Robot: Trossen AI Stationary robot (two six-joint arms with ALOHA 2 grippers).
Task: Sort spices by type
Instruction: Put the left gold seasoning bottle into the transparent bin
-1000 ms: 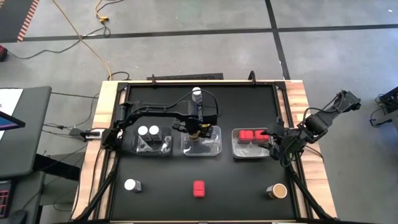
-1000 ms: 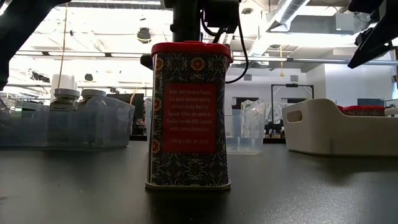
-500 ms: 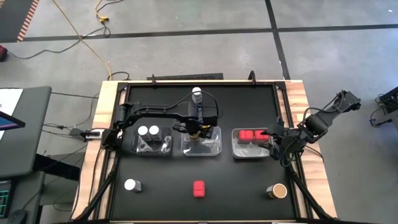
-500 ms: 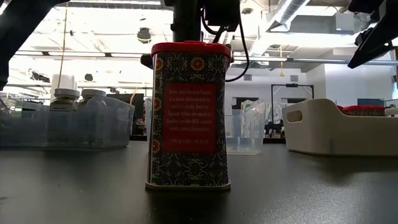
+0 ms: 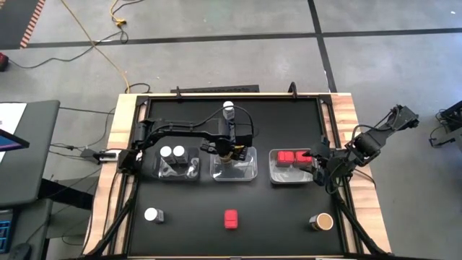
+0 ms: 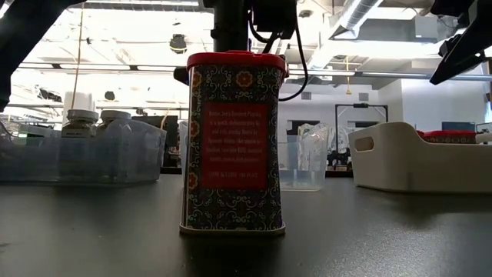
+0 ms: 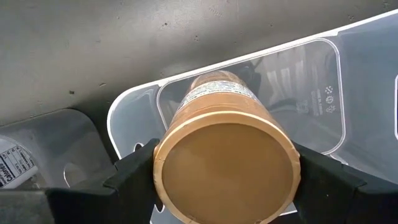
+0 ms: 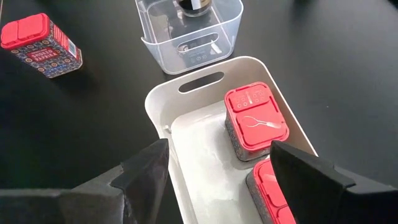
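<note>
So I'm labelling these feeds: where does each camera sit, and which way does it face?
High: overhead, straight down on the table; both arms show.
Low: at tabletop height, facing the red spice tin; arm parts overhead.
Left wrist: on the left arm, over the clear tray; left gripper holds a tan-topped jar.
Right wrist: over the white bin; right gripper open.
Shared: the wrist views both show that tray.

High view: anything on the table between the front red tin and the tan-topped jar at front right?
Nothing; bare black table between red tin and tan-topped jar.
</note>
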